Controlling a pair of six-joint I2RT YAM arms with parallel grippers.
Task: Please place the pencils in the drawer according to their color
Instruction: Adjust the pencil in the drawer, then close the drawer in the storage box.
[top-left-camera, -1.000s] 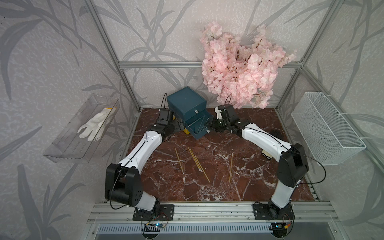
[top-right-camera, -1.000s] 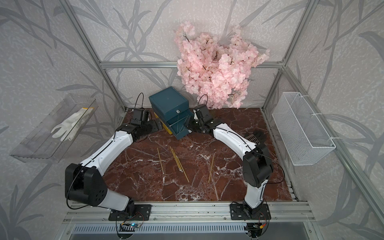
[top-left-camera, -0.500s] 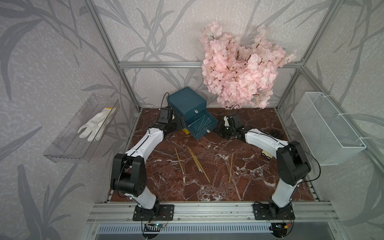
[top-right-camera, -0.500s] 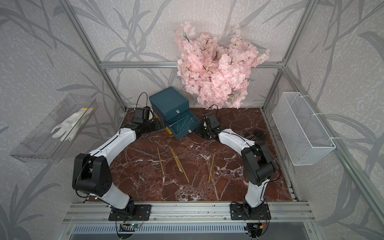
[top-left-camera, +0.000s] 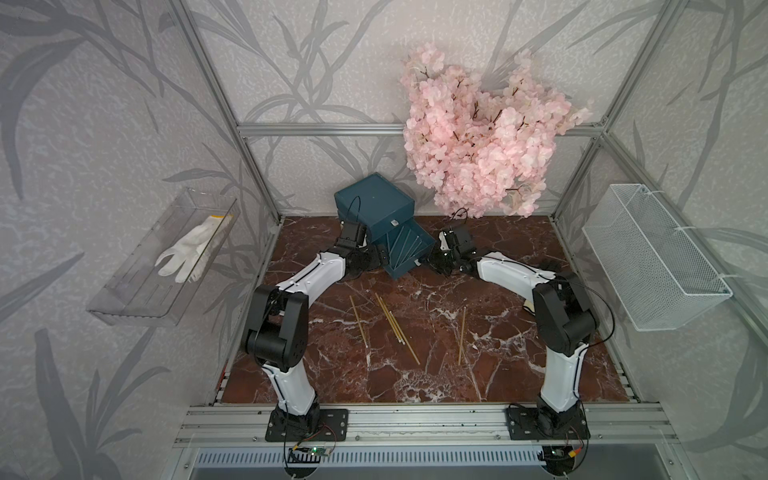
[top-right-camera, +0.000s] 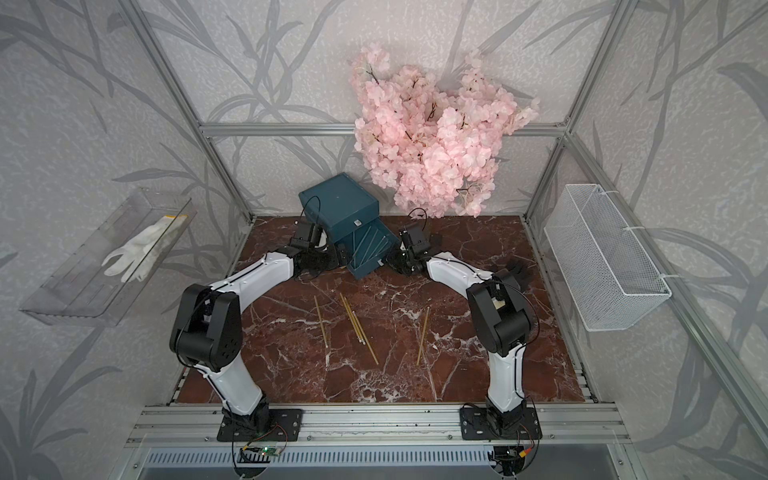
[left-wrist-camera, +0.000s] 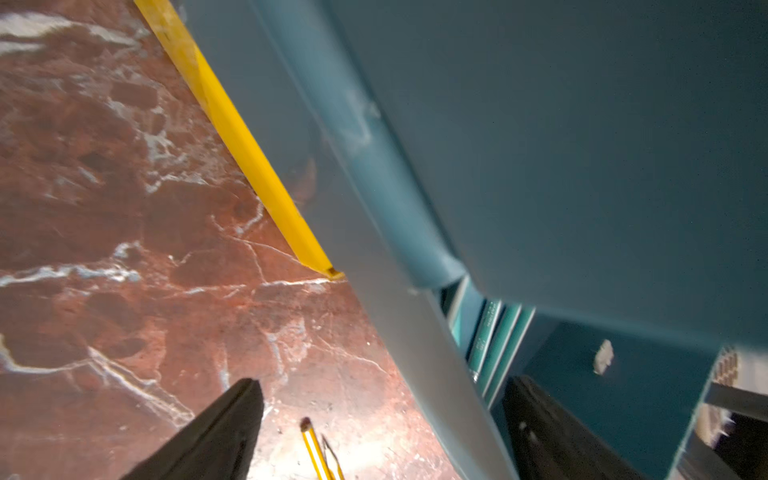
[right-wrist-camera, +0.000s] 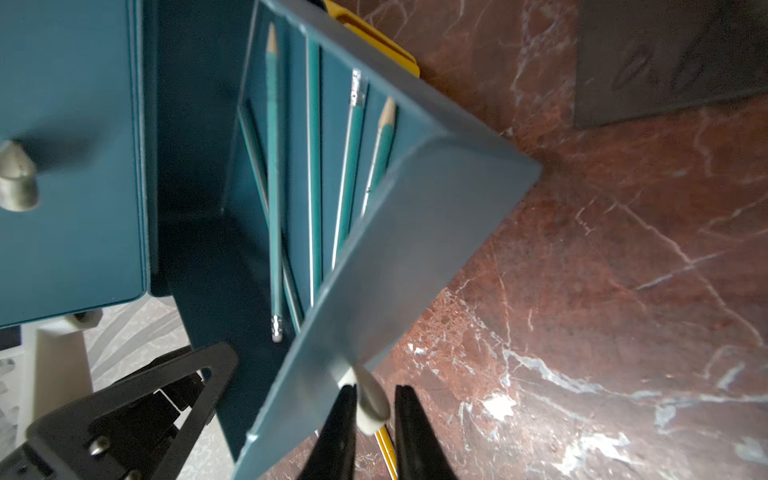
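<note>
Standing open in the chest (top-left-camera: 376, 203) at the table's (top-left-camera: 511, 232) twelve o'clock, the teal drawer (right-wrist-camera: 395, 249) now shows its teal pencils (right-wrist-camera: 274, 187). Yellow pencils (top-left-camera: 390, 320) toward six remain unsorted. The right gripper (right-wrist-camera: 374, 390) pinches the white tab (right-wrist-camera: 370, 399); the left gripper (left-wrist-camera: 382, 380) gapes wide and empty.

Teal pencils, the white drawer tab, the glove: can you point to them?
teal pencils (right-wrist-camera: 273, 187): right wrist view, on one pencil's shaft.
white tab (right-wrist-camera: 372, 403): right wrist view, on its rounded end.
white glove (top-left-camera: 189, 249): in a top view, on its palm.
</note>
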